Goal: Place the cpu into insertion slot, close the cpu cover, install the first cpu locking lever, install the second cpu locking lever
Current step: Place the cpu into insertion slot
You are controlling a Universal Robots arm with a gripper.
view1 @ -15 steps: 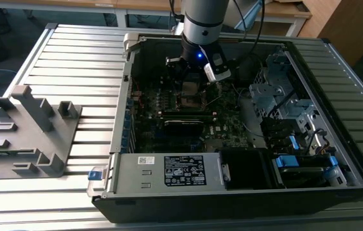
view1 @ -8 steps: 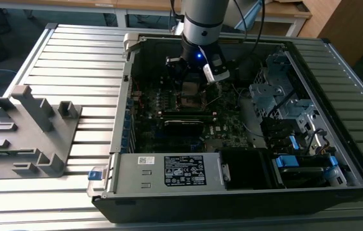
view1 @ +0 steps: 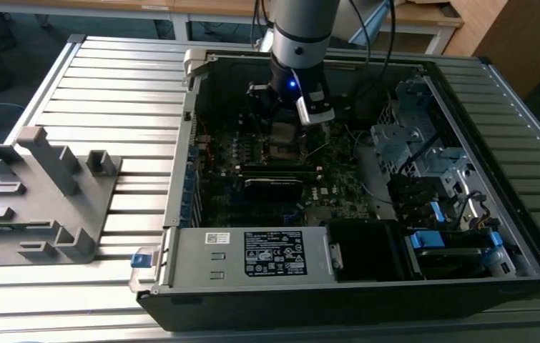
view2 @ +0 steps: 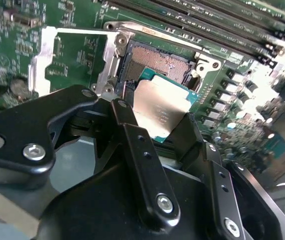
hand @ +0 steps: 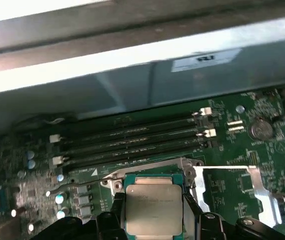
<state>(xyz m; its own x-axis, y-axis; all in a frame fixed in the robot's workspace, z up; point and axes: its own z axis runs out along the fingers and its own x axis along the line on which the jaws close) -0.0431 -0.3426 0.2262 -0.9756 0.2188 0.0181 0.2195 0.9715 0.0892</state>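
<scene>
Clamps the cpu (view2: pixel 162 102) by two opposite edges in the gripper (view2: pixel 158 120), claw narrowed onto it. Holds it just over the insertion slot (view2: pixel 155 60), with part of the dark centre uncovered. Cannot tell if touching the slot. Shows the cpu cover (view2: pixel 45 57) swung open, just beside the slot, on the green motherboard (view2: pixel 12 45).

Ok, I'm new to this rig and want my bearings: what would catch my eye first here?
The black gripper clamps a flat square grey-topped cpu, tilted just over the silver-rimmed square insertion slot on the green motherboard. Beside the slot, the thin silver cpu cover frame is swung open.
</scene>
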